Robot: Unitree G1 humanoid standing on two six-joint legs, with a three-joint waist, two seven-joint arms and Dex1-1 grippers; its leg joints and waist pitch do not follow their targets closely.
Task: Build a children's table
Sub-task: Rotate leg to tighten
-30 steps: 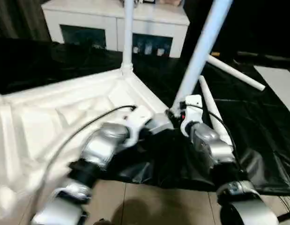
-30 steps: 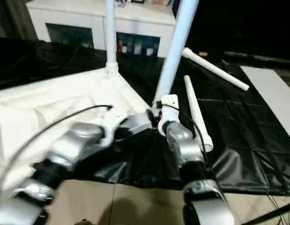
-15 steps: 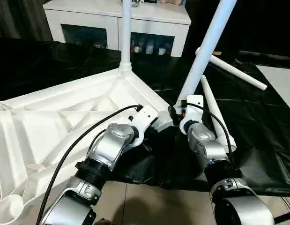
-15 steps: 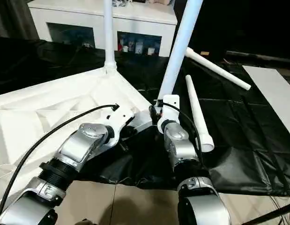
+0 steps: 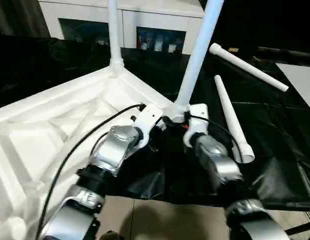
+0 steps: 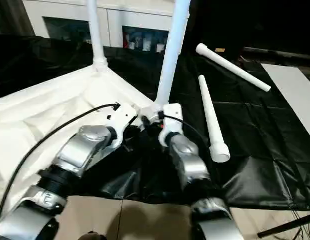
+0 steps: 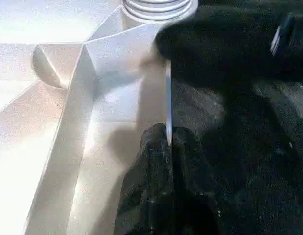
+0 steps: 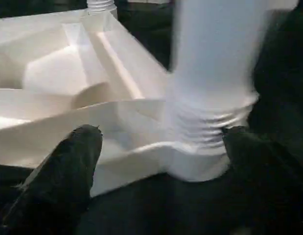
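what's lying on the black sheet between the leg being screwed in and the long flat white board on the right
Two loose white legs: the nearer leg and the farther leg, in the head views.

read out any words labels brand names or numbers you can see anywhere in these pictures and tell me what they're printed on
No readable text anywhere.
The tabletop, its standing legs and the two loose legs are plain white.
Small items behind the cabinet's glass doors are too small and blurred to read.
The red spot near the right gripper is no legible mark.
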